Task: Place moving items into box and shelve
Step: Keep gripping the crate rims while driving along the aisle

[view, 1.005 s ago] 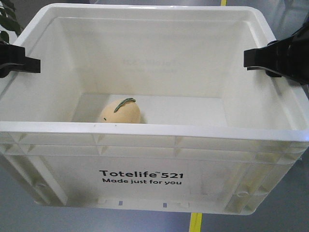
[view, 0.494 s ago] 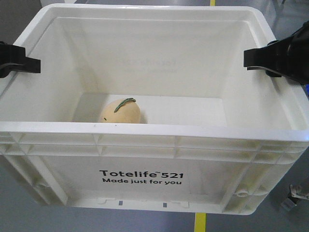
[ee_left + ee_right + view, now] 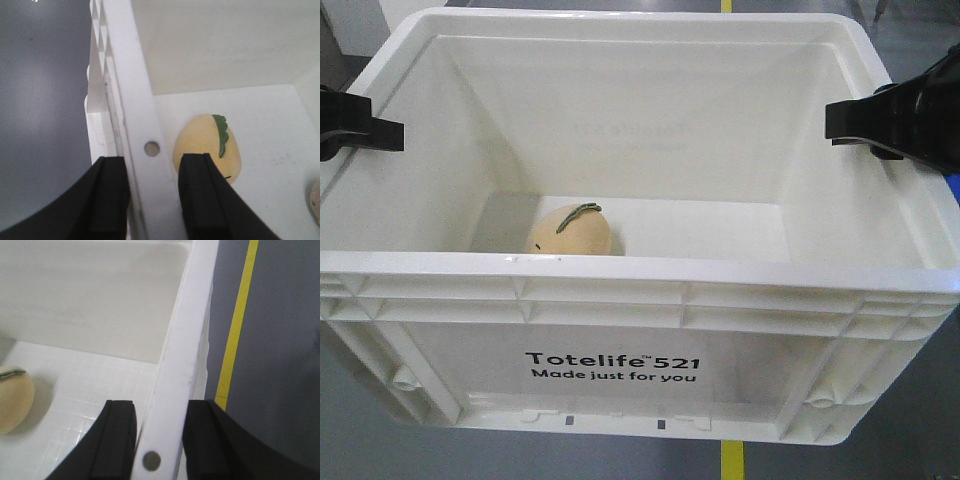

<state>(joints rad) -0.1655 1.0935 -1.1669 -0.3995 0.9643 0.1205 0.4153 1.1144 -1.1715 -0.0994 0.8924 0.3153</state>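
1. The left claw (image 3: pixel 150 167) is clamped on the left wall of the box (image 3: pixel 620 268), with one finger inside and one outside. The right claw (image 3: pixel 160 412) pinches the opposite wall the same way, probably so both arms can carry it level to a shelf.
2. The mango-shaped item (image 3: pixel 570 232) lies on the box's bottom, front-left, already loaded.
3. Count: one box, two claws and one clear item. A pale sliver (image 3: pixel 316 200) at the left wrist view's edge is too cropped to name.

Grey floor (image 3: pixel 355 430) all around in my views. Yellow floor line (image 3: pixel 732 462) runs front to back, also on my right wrist cam. Blue sliver (image 3: pixel 956 205) at right edge, can't identify.
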